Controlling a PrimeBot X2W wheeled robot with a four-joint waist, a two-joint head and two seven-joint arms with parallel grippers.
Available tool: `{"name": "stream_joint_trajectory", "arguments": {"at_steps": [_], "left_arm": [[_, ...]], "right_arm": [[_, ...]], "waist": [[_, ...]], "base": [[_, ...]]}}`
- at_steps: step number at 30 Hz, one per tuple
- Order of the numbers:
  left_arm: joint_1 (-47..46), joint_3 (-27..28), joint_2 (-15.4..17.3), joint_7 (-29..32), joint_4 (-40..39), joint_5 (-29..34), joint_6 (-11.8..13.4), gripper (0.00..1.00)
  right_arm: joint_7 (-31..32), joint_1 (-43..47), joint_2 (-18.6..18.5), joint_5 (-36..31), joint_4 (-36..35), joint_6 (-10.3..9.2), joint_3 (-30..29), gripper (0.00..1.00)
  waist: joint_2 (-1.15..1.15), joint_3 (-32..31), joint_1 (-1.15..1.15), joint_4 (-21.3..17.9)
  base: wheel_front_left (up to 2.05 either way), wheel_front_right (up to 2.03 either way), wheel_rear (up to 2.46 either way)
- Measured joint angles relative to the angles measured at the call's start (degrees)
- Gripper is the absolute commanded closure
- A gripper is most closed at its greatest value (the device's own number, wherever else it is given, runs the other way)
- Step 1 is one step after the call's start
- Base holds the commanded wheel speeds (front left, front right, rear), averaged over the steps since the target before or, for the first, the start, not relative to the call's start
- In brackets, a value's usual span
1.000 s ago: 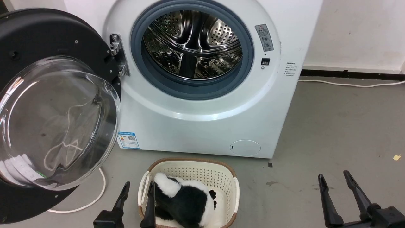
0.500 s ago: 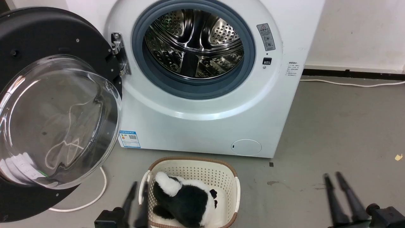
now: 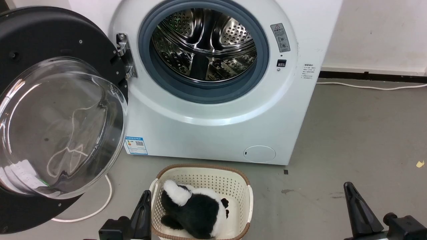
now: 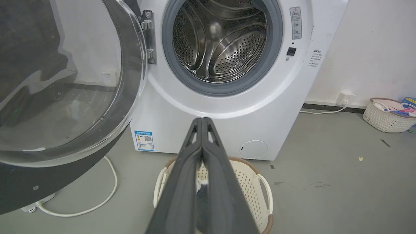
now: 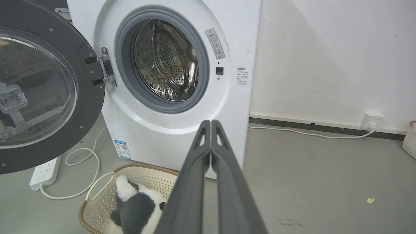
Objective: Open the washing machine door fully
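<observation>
My fingers, spread a second ago, are now pressed together on nothing: left gripper [image 3: 145,196] lower left, right gripper [image 3: 349,187] lower right. Large round glossy black washing machine door [image 3: 50,36] with its clear glass bowl unchanged, swung wide at upper left. Right wrist view adds a white power strip [image 5: 44,172] on the floor, lower left.

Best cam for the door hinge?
Right wrist view: the hinge shows whole, both arms joining the washing machine door to the front. Head view sees it steeply from above; left wrist view shows mainly its plate beside the door rim.
</observation>
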Motion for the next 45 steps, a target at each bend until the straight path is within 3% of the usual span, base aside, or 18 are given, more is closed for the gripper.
{"name": "stream_joint_trajectory", "arguments": {"at_steps": [45], "left_arm": [[-1.32,2.43,0.00,5.12,-2.76,3.08,-0.14,1.00]], "right_arm": [[5.12,-2.46,0.00,-1.57,0.12,0.00,1.26,1.00]], "waist": [[0.00,0.97,0.00,-1.23]], "base": [[0.00,0.00,0.00]]}}
